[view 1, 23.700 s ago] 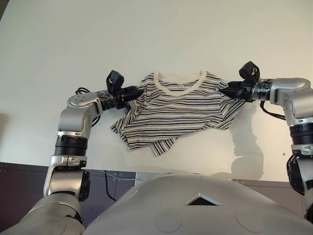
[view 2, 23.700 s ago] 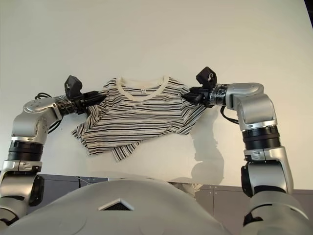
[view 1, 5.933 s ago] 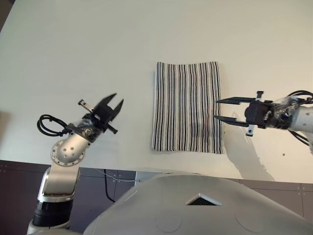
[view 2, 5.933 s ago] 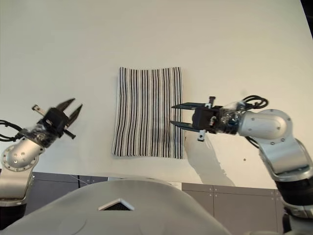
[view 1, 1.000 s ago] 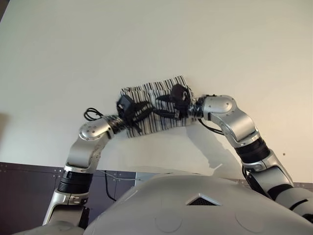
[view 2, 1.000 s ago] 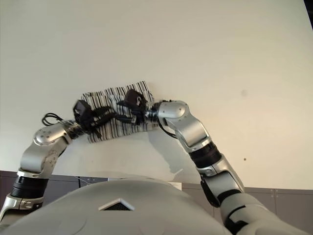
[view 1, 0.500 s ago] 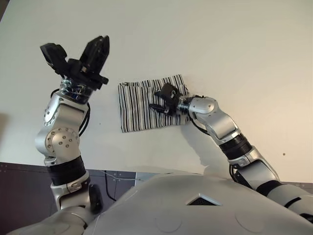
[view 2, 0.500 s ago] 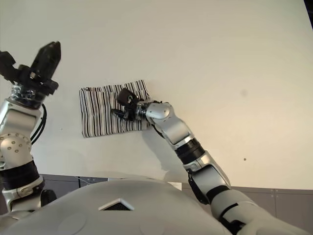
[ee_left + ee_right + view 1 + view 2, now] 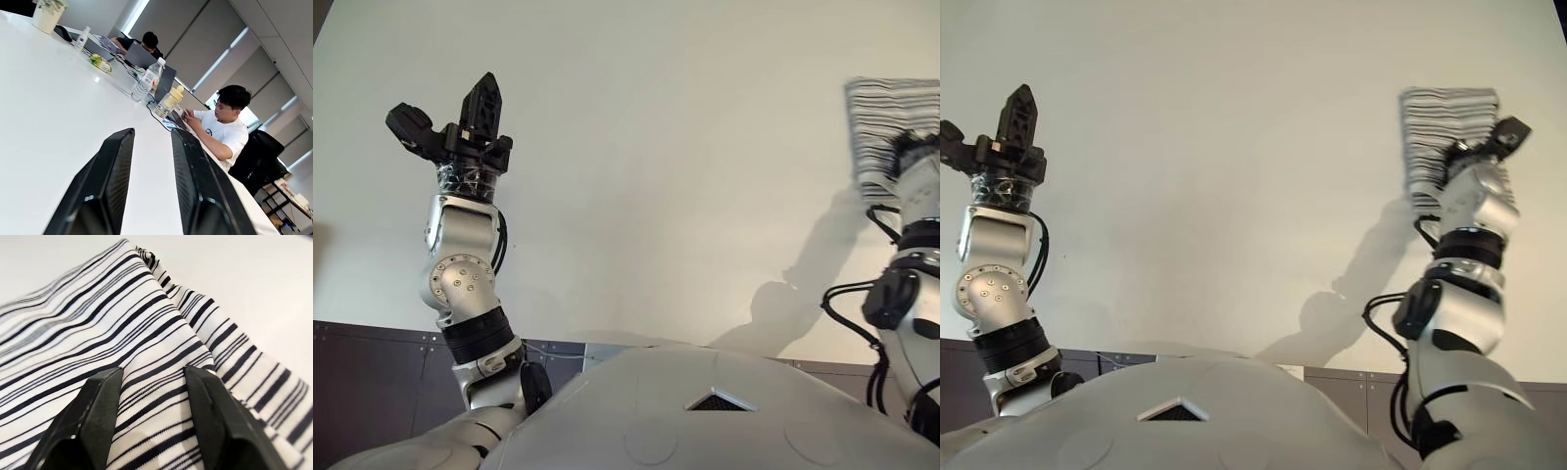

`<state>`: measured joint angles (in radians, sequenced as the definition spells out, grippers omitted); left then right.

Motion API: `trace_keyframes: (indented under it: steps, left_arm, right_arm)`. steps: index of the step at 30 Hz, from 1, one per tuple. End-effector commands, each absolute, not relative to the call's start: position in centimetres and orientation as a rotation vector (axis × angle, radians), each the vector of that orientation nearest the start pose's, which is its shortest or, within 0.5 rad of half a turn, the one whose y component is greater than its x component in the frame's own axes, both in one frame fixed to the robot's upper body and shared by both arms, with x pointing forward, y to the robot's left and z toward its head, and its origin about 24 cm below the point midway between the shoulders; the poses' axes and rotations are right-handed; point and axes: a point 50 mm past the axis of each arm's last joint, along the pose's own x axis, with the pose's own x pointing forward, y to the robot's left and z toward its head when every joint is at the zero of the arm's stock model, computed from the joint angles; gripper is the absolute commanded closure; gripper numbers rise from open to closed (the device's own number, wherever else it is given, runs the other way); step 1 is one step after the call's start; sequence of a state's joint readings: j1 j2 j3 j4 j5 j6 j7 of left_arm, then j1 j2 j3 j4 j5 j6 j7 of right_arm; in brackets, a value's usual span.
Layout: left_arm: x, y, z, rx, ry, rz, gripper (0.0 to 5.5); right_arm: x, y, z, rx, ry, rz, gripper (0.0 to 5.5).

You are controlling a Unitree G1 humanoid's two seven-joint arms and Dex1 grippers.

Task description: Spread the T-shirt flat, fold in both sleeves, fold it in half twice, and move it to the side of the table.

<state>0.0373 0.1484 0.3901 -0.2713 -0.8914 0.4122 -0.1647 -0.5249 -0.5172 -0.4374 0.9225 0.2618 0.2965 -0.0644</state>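
Status: last step in hand, by my read, moving it to the side. T-shirt (image 9: 1449,127) is a small striped folded packet lying far out on the right side of the table (image 9: 1234,147), well back from its near edge.

Right gripper (image 9: 154,373) sits on top of it. Its fingers are fairly wide apart, tips pressed into the cloth, with a ridge of fabric between them. Looks like a push contact, though I can't rule out a light pinch.

Left gripper (image 9: 149,133) is raised high above the table's left side, narrow gap, holding nothing.

Next move, my call: if that spot counts as the side, lift the right gripper straight up off the cloth. Any sideways drag could pull the top layer and open the fold.
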Motion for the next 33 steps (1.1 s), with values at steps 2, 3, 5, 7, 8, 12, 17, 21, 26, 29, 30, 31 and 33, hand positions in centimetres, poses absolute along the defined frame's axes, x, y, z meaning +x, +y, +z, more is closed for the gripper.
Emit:
trace_keyframes:
  steps: [2, 3, 5, 7, 8, 12, 17, 21, 26, 29, 30, 31, 33]
  left_arm:
    - [24.1, 22.3, 8.1, -0.624, -0.045, 0.051, 4.13]
    - [24.2, 22.2, 8.3, -0.567, -0.049, 0.07, 4.13]
    - [25.4, 21.5, 9.8, -0.411, -0.089, 0.124, 4.13]
    - [27.5, 20.0, 11.5, -0.259, -0.137, 0.173, 4.13]
    - [29.0, 18.5, 12.4, -0.213, -0.154, 0.2, 4.13]
    - [32.0, 13.2, 13.7, -0.089, -0.194, 0.158, 4.13]
    - [32.8, 12.4, 12.3, 0.052, -0.171, 0.112, 4.13]
    - [32.9, 12.9, 12.2, 0.107, -0.175, 0.066, 3.79]
    - [33.6, 12.7, 12.9, 0.15, -0.167, -0.034, 2.96]
    - [34.0, 12.3, 13.1, 0.101, -0.157, 0.007, 2.56]
    - [34.2, 12.1, 13.3, 0.1, -0.168, 0.008, 2.56]
    - [34.5, 11.7, 13.4, 0.096, -0.178, 0.011, 2.56]
    - [34.9, 10.6, 13.7, 0.082, -0.203, 0.012, 2.52]
  right_arm:
    - [30.4, -35.2, 3.9, 0.089, 0.328, -0.497, 3.19]
    - [31.7, -34.8, 6.1, 0.051, 0.202, -0.462, 3.19]
    - [34.5, -31.2, 10.8, -0.034, -0.043, -0.351, 3.19]
    - [36.0, -25.5, 13.1, -0.118, -0.188, -0.231, 3.19]
    - [36.4, -21.1, 13.0, -0.129, -0.214, -0.167, 3.19]
    - [35.7, -11.1, 11.6, -0.037, -0.182, -0.051, 3.19]
    - [35.1, -6.6, 12.0, -0.026, -0.196, 0.062, 3.19]
    - [34.2, -5.4, 11.7, 0.017, -0.189, 0.042, 3.18]
    - [33.1, -5.5, 11.5, 0.064, -0.18, -0.048, 3.18]
    - [34.4, -6.5, 12.5, 0.033, -0.211, -0.042, 3.18]
    - [34.9, -6.8, 13.2, 0.023, -0.23, -0.039, 3.18]
    - [35.5, -7.1, 13.5, 0.013, -0.233, -0.023, 3.18]
    - [36.1, -7.5, 13.9, 0.022, -0.232, -0.023, 2.92]
